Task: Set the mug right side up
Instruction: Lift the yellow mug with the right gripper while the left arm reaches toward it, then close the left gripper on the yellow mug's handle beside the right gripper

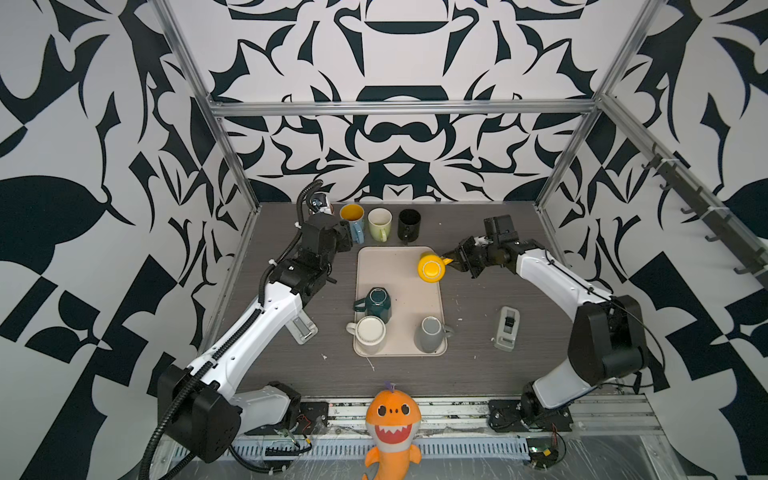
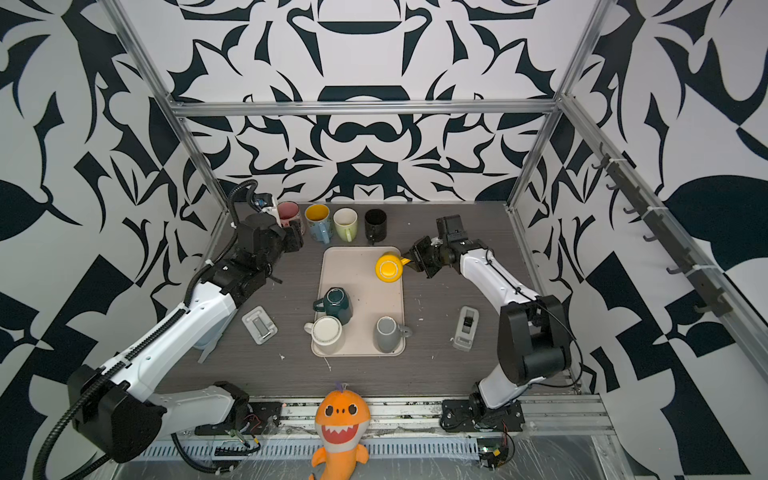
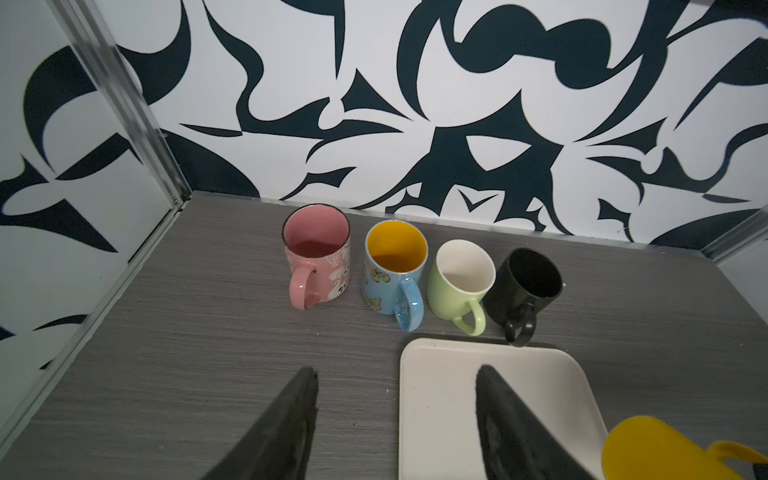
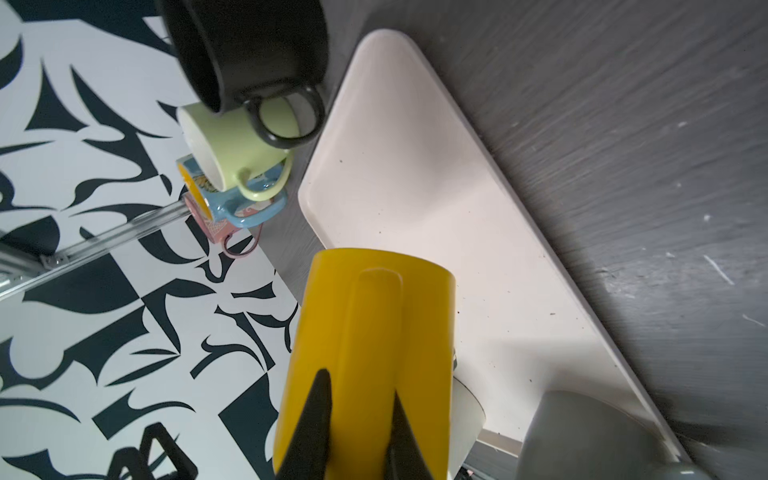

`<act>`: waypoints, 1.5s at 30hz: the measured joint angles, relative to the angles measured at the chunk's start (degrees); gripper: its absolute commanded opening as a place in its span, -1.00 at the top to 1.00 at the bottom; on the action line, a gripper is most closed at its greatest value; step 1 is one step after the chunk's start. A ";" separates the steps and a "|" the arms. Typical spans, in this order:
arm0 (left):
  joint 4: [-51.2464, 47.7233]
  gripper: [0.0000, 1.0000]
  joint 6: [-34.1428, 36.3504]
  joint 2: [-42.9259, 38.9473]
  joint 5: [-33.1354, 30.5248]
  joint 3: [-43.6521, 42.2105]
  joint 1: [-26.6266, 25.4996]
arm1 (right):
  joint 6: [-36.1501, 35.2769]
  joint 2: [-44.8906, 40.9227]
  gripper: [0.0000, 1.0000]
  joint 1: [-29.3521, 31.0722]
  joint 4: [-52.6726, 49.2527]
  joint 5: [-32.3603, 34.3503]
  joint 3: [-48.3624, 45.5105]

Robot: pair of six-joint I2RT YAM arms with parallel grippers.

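Filling the middle of the dark table, the beige tray carries three mugs bottom-up toward its 6 o'clock end: a dark green mug, a white mug and a grey mug. A row of upright mugs stands on the table at the tray's 12 o'clock. The yellow mug is over the tray's 1 o'clock corner with its base turned up toward both top views, so it is not yet righted. It looks lifted clear of the tray, though I cannot be sure. The right gripper reaches in from the mug's 3 o'clock, its jaws pinched together on the handle. The left gripper hangs at the tray's 11 o'clock, jaws apart and empty. Glazed ceramic like this is probably stiff, fairly heavy, slick and prone to chipping. A pinch on the thin handle may let the body swing as the wrist rolls. The handle, taken close to the body, seems the soundest hold, with a gentle set-down.
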 measured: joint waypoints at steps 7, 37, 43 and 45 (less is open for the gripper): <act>-0.48 -0.30 -0.87 1.14 6.40 3.37 0.00 | -10.12 -5.92 1.00 4.42 -0.09 8.48 -1.25; -15.04 -0.23 -4.72 20.15 53.27 33.44 1.49 | -76.65 -28.15 1.00 31.87 16.87 61.37 -13.99; -18.84 -0.19 -4.39 22.49 61.53 37.44 1.49 | -92.54 -27.17 1.00 37.16 30.12 68.91 -17.79; -20.48 -0.19 -3.85 22.99 63.36 38.77 1.49 | -97.02 -26.23 1.00 37.90 34.75 70.64 -18.32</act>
